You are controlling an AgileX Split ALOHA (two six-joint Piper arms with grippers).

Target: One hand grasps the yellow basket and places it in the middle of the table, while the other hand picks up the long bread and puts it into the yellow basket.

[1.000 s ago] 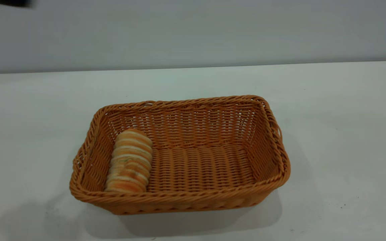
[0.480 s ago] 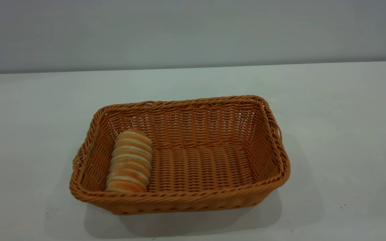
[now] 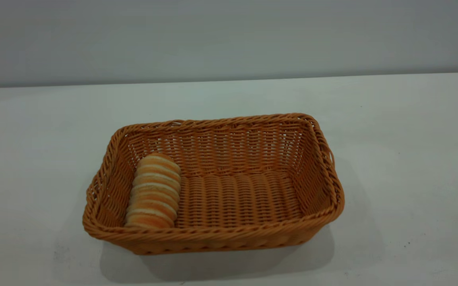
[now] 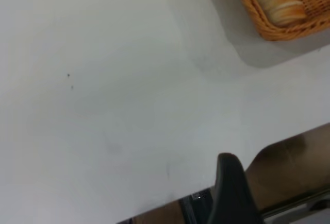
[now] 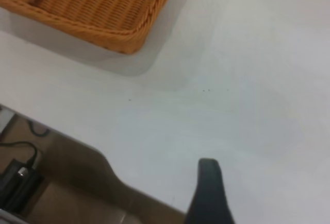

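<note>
The yellow basket [image 3: 229, 234] stands on the white table [image 3: 404, 151], near the middle. The long bread [image 3: 154, 191] lies inside it against the left end wall, one end towards the front rim. Neither gripper shows in the exterior view. The left wrist view shows my left gripper [image 4: 230, 193] held high over the table's edge, well away from the basket's corner [image 4: 268, 28] and the bread [image 4: 278, 0]. The right wrist view shows my right gripper [image 5: 209, 193] over bare table, away from the basket's other corner [image 5: 103, 13]. Neither gripper holds anything that I can see.
The table's edge [image 4: 289, 139] and brown floor beyond it show in the left wrist view. In the right wrist view the edge [image 5: 77, 141] runs past a black box with a cable [image 5: 18, 177] on the floor. A grey wall [image 3: 229, 39] stands behind the table.
A dark arm part at the exterior view's top left corner has gone out of view, and its shadow on the table's front left has faded. Basket and bread have not moved.
</note>
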